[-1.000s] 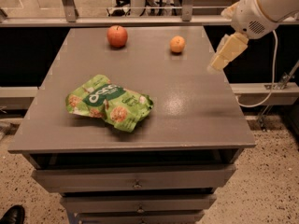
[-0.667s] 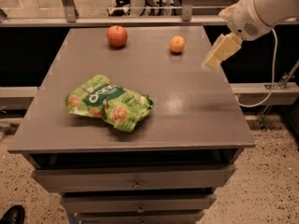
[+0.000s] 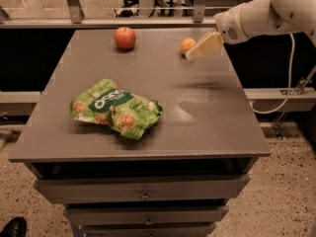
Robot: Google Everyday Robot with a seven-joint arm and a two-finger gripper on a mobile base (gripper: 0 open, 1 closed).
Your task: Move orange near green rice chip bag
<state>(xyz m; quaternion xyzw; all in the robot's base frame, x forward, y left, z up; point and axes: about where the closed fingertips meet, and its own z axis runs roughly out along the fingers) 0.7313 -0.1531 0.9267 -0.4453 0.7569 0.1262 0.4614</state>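
The orange [image 3: 186,44] is small and round and sits at the far right of the grey table top [image 3: 207,107]. The green rice chip bag [image 3: 116,107] lies wrinkled on the near left part of the table, well apart from the orange. The gripper [image 3: 193,55] reaches in from the upper right on a white arm. Its cream tip hangs just right of the orange and partly in front of it, above the table.
A red apple [image 3: 125,38] sits at the far middle-left of the table. A metal rail [image 3: 148,21] runs behind the far edge. Drawers [image 3: 143,189] are below the front edge. A white cable [image 3: 289,73] hangs at the right.
The gripper has moved left and slightly down, from beyond the table's right edge to right beside the orange. The orange, apple and bag have not moved.
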